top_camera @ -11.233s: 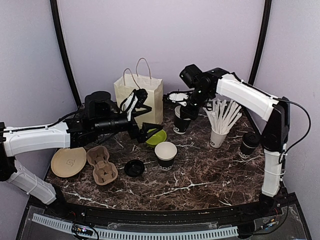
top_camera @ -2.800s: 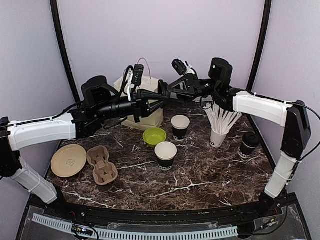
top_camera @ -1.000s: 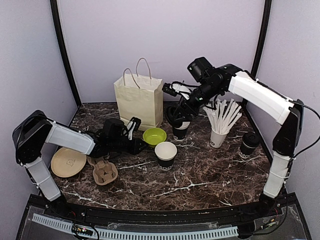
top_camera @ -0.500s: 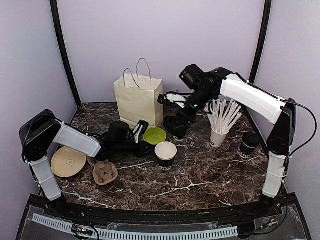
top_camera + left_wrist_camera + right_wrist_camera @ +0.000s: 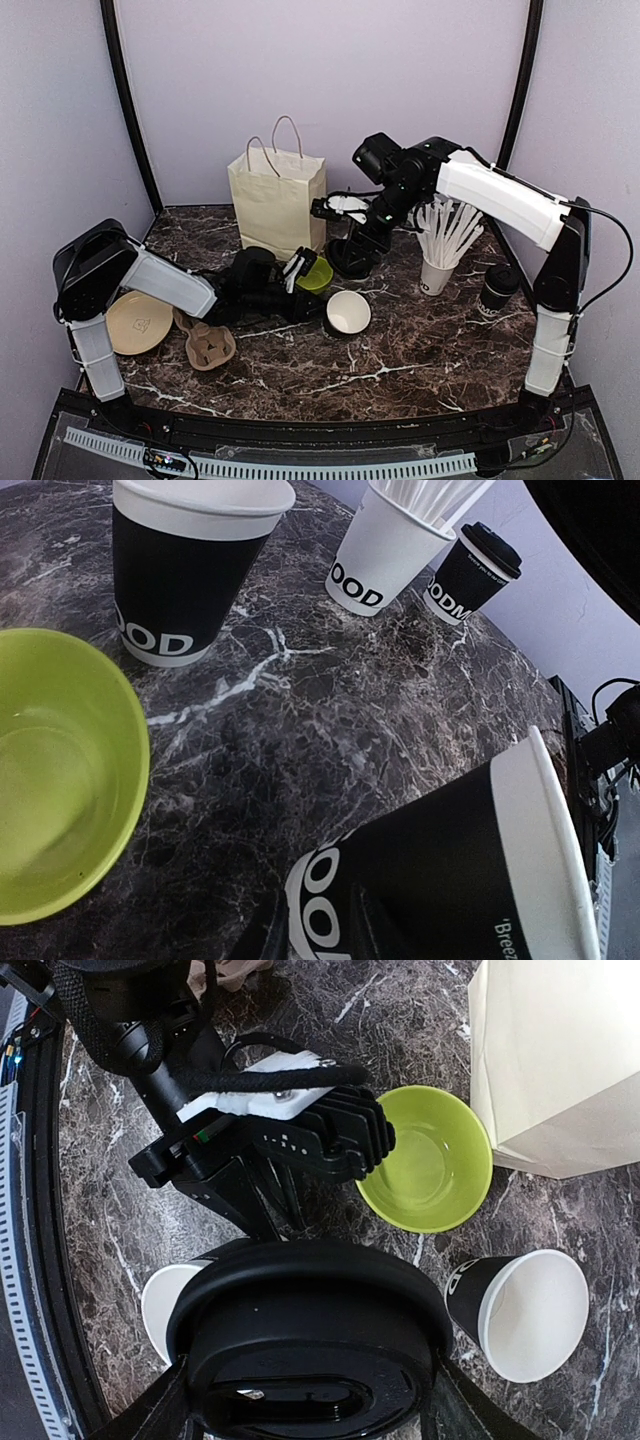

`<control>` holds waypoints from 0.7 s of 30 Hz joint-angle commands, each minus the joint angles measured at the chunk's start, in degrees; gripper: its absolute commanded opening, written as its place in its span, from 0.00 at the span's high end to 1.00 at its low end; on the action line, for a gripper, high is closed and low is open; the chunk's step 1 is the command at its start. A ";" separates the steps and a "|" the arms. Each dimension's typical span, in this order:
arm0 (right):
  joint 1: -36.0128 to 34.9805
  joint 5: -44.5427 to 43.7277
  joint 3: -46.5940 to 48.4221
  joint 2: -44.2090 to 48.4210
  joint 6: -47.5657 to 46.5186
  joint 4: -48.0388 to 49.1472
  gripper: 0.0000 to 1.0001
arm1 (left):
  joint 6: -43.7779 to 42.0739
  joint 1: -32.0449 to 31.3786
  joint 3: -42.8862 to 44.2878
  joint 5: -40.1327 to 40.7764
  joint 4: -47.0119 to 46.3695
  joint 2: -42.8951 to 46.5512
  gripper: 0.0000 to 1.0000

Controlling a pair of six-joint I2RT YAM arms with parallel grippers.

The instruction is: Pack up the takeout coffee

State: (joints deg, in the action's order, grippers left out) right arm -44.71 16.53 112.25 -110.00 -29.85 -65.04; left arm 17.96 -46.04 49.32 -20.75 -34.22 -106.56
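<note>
Top view: my left gripper point(image 5: 314, 304) is reaching low over the table, and a tilted cup point(image 5: 347, 312) is leaning at its jaws, white mouth pointing away from them. The bowl point(image 5: 316, 272) is sitting just beside these jaws, with the bag point(image 5: 278, 200) behind it. My right gripper point(image 5: 352, 250) is pointing down; the straw cup point(image 5: 436, 272) and the lidded cup point(image 5: 496, 290) are standing well apart from it.

Left wrist view: the left jaws are pushing against the tilted cup near its base. Ahead of them an open cup point(image 5: 190, 570) is standing upright, and the bowl is lying to their left.

Right wrist view: the right jaws are gripping a black lid point(image 5: 310, 1345) by its edge, one finger on each side. The open cup is standing below, to the right of these jaws, uncovered.
</note>
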 commanded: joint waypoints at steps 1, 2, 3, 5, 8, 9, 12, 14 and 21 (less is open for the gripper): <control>-0.86 -0.82 0.05 -0.51 -0.91 -0.87 0.36 | -1.59 -0.61 1.27 -1.09 -0.31 -0.54 0.75; -0.97 -0.96 -0.08 -0.49 -0.98 -0.77 0.36 | -1.54 -0.58 1.23 -0.98 -0.32 -0.60 0.75; -0.91 -0.98 -0.10 -0.48 -0.86 -0.79 0.36 | -1.53 -0.59 1.22 -0.74 -0.32 -0.69 0.75; -0.99 -0.74 -0.18 -0.57 -0.77 -0.79 0.36 | -1.64 -0.62 1.26 -0.41 -0.31 -0.85 0.75; -1.05 -0.60 -0.19 -0.66 -0.76 -0.79 0.36 | -1.71 -0.63 1.53 -0.52 -0.17 -1.38 0.75; -1.07 -0.61 -0.19 -0.74 -0.74 -0.84 0.36 | -1.70 -0.63 1.59 -0.63 -0.18 -1.61 0.75; -1.09 -0.46 -0.21 -0.68 -0.75 -0.81 0.35 | -1.69 -0.61 1.46 -0.61 -0.28 -1.79 0.75; -1.11 -0.45 -0.55 -0.58 -0.74 -0.74 0.36 | -1.80 -0.63 1.34 -0.42 -0.30 -1.64 0.75; -0.85 -2.47 -3.89 2.24 -1.14 -0.32 0.37 | -7.99 -1.17 -2.60 1.70 2.13 5.74 0.62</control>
State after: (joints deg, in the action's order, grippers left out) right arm -45.36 15.75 110.72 -110.00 -30.22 -65.82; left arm 15.55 -46.44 49.54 -20.21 -33.45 -107.74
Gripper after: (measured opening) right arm 0.689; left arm 0.291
